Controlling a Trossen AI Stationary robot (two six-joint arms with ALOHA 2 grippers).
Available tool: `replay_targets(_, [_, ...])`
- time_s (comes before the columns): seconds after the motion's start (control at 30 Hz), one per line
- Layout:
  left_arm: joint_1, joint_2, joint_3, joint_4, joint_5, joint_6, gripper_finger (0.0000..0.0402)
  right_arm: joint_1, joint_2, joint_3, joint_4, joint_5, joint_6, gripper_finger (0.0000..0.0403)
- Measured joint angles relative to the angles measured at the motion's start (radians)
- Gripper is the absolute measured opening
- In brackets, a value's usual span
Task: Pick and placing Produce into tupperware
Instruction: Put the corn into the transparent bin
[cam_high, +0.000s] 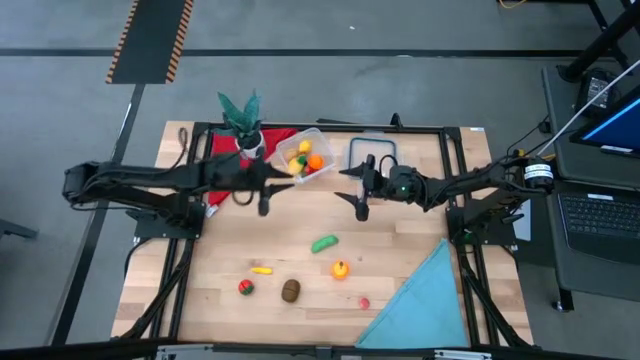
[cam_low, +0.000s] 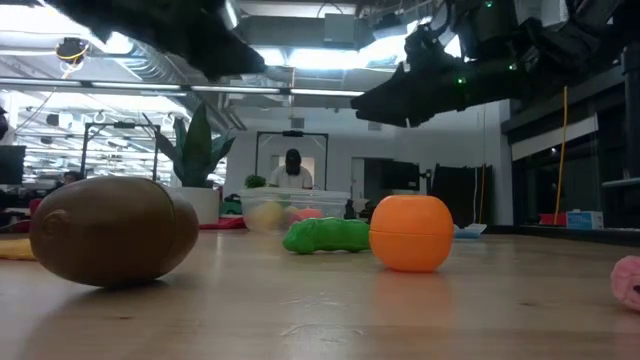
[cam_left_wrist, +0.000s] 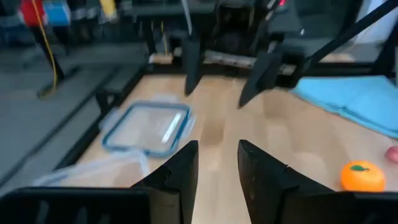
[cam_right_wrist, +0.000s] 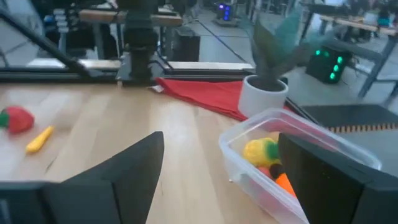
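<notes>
The clear tupperware (cam_high: 306, 156) stands at the table's far middle with several pieces of produce (cam_right_wrist: 262, 151) in it. More produce lies loose toward the near side: a green piece (cam_high: 324, 243), an orange one (cam_high: 341, 269), a yellow one (cam_high: 261, 270), a red one (cam_high: 245, 287), a brown one (cam_high: 291, 290) and a pink one (cam_high: 364, 302). My left gripper (cam_left_wrist: 217, 171) hangs above the table just left of the tupperware, open, nothing between its fingers. My right gripper (cam_right_wrist: 221, 171) hangs right of the tupperware, facing the left one, open wide and empty.
A flat clear lid with a blue-grey rim (cam_high: 372, 152) lies right of the tupperware. A potted plant (cam_high: 243, 122) stands on a red cloth (cam_high: 275, 143) at the far left. A blue cloth (cam_high: 425, 300) covers the near right corner. Bare wood lies between the grippers.
</notes>
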Motion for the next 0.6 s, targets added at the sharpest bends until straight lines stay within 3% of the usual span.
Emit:
replay_targets(0.2, [-0.168, -0.137, -0.097, 0.032, -0.163, 0.036, 0.0094, 0.060, 0.000, 0.000, 0.012, 0.000, -0.063, 0.0316])
replay_targets(0.37, [-0.283, -0.179, -0.141, 0.015, -0.164, 0.044, 0.0087, 0.085, 0.000, 0.000, 0.032, 0.002, -0.072, 0.0316])
replay_targets(0.6, [-0.340, -0.176, -0.154, -0.005, -0.167, 0.009, 0.0076, 0.095, 0.000, 0.000, 0.051, 0.004, -0.083, 0.0316])
